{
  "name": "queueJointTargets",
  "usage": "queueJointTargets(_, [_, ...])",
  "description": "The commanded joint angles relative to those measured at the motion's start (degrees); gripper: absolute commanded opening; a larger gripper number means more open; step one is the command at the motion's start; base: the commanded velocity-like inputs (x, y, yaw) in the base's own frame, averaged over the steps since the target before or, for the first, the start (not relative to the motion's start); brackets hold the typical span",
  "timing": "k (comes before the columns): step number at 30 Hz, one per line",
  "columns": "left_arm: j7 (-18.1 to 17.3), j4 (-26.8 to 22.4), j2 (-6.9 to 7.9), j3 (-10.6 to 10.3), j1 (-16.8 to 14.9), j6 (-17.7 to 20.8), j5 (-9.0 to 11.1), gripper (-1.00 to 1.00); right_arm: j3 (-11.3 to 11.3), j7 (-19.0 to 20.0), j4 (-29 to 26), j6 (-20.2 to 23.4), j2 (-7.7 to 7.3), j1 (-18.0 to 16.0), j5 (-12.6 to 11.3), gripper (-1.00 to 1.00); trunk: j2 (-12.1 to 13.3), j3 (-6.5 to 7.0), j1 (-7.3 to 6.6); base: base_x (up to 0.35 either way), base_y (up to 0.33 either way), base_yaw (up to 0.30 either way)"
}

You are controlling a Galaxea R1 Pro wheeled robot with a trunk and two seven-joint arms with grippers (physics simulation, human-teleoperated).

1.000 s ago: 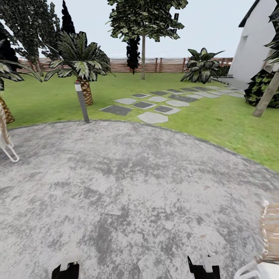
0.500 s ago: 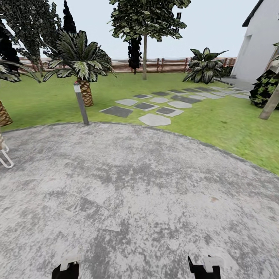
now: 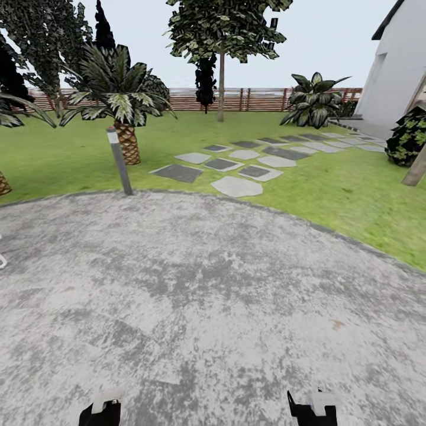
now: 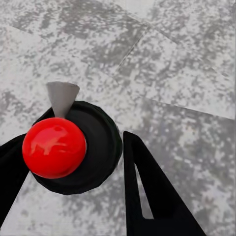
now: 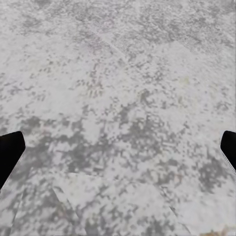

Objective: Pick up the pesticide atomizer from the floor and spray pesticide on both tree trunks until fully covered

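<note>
- Atomizer (image 4: 69,147), black-bodied with a red ball top and grey nozzle, sits between my left gripper's (image 4: 73,167) fingers, which close on it.
- My right gripper (image 5: 118,147) hangs wide open and empty over the grey patio (image 3: 207,284).
- I judge this a driving step: I should steer off the patio gently, keeping the atomizer steady.
- Beyond the patio come a lamp post (image 3: 119,161), stepping stones (image 3: 236,186) and lawn (image 3: 331,183).
- Farthest from the patio, one tree (image 3: 220,23) shows its trunk (image 3: 220,89) before the fence (image 3: 260,99).
</note>
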Motion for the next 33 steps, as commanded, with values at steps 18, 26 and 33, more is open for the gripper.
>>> queueJointTargets(18, [0.10,0.02,0.00,-0.01,-0.02,-0.20,0.10,-1.00,0.01,0.10,0.05,-0.11,0.06,0.00,0.06,1.00,-0.01,0.62,0.02,0.340,0.000,0.000])
queueJointTargets(26, [0.11,0.06,0.00,-0.01,-0.03,-0.20,0.10,-1.00,0.01,0.14,0.05,-0.13,0.06,-0.01,0.06,1.00,-0.01,1.34,0.02,0.340,0.000,0.000])
queueJointTargets(33, [0.09,0.04,0.00,-0.01,-0.03,-0.20,0.10,-1.00,0.01,0.15,0.05,-0.13,0.06,-0.01,0.06,1.00,-0.01,1.96,0.02,0.340,0.000,0.000])
